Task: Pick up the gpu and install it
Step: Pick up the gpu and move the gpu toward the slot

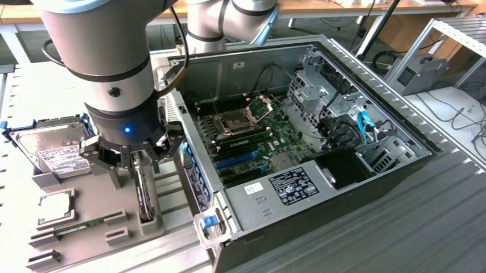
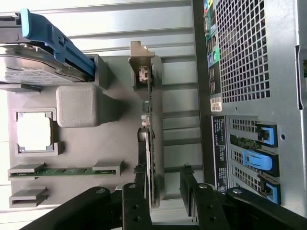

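Observation:
The gpu (image 1: 144, 196) stands on its edge in a slot of the grey parts holder (image 1: 91, 210), to the exterior view's left of the open computer case (image 1: 342, 114). In the wrist view the gpu (image 2: 149, 129) shows edge-on, with its silver bracket (image 2: 141, 64) at the far end. My gripper (image 1: 135, 168) hangs just above the card's near end. Its jaws are open, and the black fingers (image 2: 136, 201) stand on either side of the card's edge with a gap, one finger closer than the other. Nothing is gripped.
The holder also carries a hard drive in a blue caddy (image 2: 43, 52), a processor (image 2: 33, 132) and a memory stick (image 2: 62, 171). Inside the case the motherboard (image 1: 251, 136) has blue expansion slots (image 1: 235, 159). The case's rear wall (image 2: 249, 96) with blue slot clips (image 2: 259, 160) stands close beside the gripper.

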